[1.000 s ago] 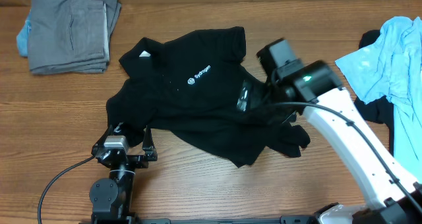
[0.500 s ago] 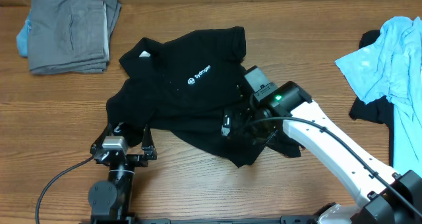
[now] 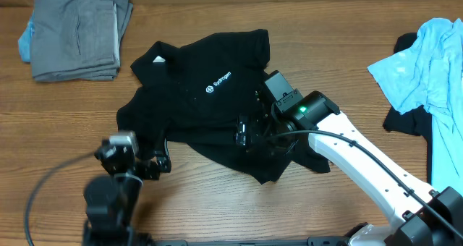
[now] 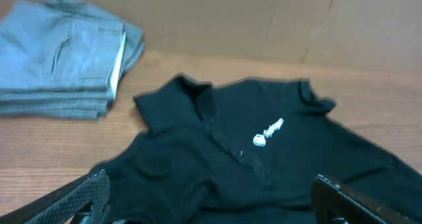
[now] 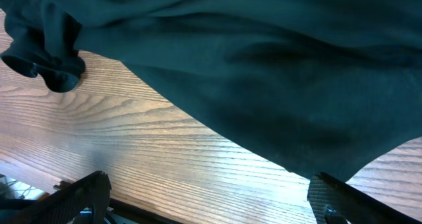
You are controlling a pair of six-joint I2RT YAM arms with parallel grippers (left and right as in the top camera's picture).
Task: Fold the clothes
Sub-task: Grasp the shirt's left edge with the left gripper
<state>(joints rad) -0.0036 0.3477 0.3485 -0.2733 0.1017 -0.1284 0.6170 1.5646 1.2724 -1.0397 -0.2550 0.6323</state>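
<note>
Nearby — black shirt, grey stack (folded)

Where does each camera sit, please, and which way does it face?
Overhead: above the table, looking down on the black shirt, grey stack and blue garment; left gripper and right gripper show.
Left wrist: on the left arm, facing across the shirt toward the grey stack; its fingertips show.
Right wrist: low over the shirt's edge and table; its fingertips show.
Shared: overhead and left wrist both show the white logo.
</note>
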